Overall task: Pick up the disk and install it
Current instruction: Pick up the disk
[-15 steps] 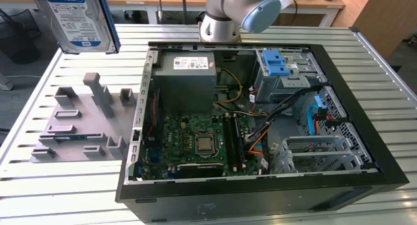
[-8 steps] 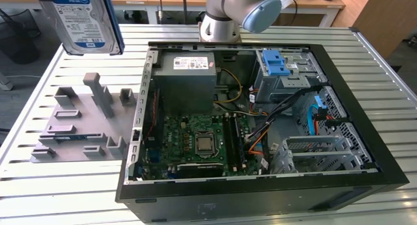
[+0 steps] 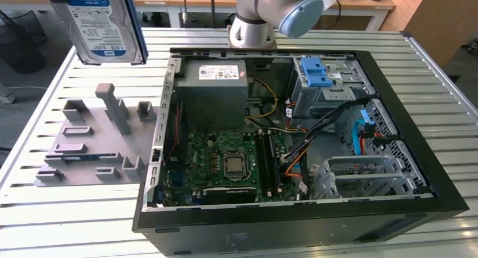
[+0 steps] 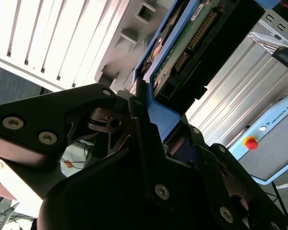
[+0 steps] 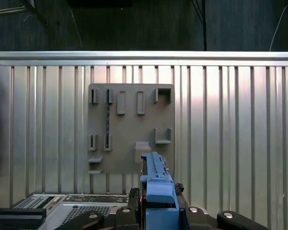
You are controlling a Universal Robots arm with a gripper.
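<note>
The gripper is clamping the disk by its blue carrier frame, its black fingers pressing against the frame's edge in the second wrist view. The hard drive is hanging upright in the air, label facing the exterior view. It is over the slatted table and above the grey fixture plate, touching none of its holders (the lift looks done, the install not yet). It is sitting well apart from the open computer case and its drive cage with the light-blue latch. Carrying it well is, I judge, depending on a firm, square hold on that thin plastic frame, since a tilting drive is risking a slip or a knock against the case wall.
</note>
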